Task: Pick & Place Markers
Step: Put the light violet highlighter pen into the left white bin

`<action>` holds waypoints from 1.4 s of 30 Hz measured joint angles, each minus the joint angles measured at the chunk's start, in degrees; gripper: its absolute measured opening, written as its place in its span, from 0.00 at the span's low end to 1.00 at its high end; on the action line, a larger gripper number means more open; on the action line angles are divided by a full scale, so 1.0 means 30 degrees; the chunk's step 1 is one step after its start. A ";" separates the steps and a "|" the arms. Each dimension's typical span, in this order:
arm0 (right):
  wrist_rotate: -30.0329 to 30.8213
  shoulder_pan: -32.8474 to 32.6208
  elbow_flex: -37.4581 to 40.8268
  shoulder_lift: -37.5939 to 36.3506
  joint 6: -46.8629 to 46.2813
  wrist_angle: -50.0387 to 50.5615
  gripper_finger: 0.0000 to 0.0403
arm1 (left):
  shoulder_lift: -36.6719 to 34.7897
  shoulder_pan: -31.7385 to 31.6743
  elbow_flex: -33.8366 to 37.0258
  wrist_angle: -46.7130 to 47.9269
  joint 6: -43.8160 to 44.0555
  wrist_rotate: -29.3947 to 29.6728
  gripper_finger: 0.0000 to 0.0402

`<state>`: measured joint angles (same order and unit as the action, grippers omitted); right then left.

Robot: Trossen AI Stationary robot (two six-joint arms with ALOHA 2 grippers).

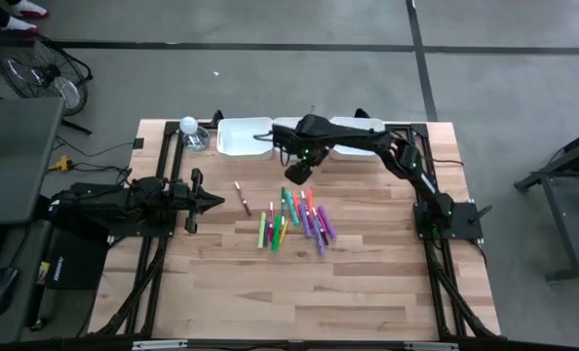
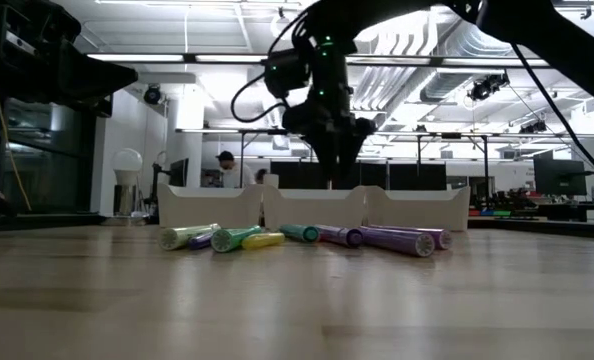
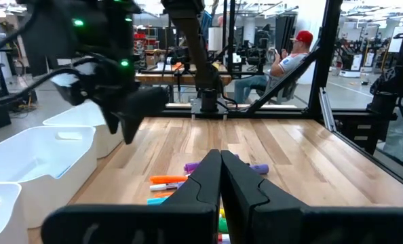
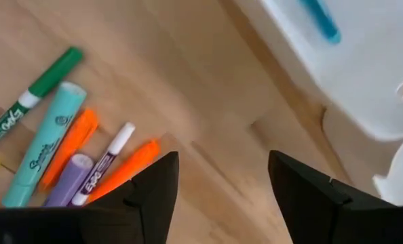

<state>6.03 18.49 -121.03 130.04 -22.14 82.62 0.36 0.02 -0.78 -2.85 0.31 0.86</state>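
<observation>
High view: the markers point(image 1: 294, 220) are lying scattered at the centre of the frame on the wooden table point(image 1: 367, 292), with one stray marker point(image 1: 242, 196) a little to their left. The right gripper point(image 1: 295, 172) is being held above the table just over the upper edge of the pile, between it and the white trays point(image 1: 243, 136) along the top edge. The left gripper point(image 1: 210, 202) is parked left of centre, pointed at the pile. A clear bottle point(image 1: 193, 134) is standing at the upper left beside the trays.

Low view: the markers are seen lying in a row at mid-frame, in front of the trays point(image 2: 307, 208). The right gripper point(image 2: 335, 165) is hanging above them, not touching any.

Left wrist view: the left gripper's fingers point(image 3: 218, 177) are pressed together, clenched on nothing. A seated person in a red cap point(image 3: 293, 57) is visible in the upper right, beyond the table.

Right wrist view: the right gripper point(image 4: 222, 186) is partly open and empty, over bare wood. Markers point(image 4: 66, 152) are being shown at the lower left, a tray holding a blue marker point(image 4: 321, 20) at the upper right.

A pick is judged to be coming next: one marker at the pile's edge should be singled out and straddled across its width, since neighbours are lying touching and could be dragged along.
</observation>
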 joint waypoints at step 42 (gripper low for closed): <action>-0.3590 -0.4654 1.2235 -0.6055 -0.8306 -0.5661 0.54 | 0.0000 -0.0002 0.0000 0.0000 -0.0004 0.0000 0.00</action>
<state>-4.74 4.53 -84.33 111.87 -47.06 65.64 0.36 0.01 -0.78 -2.85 0.30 0.86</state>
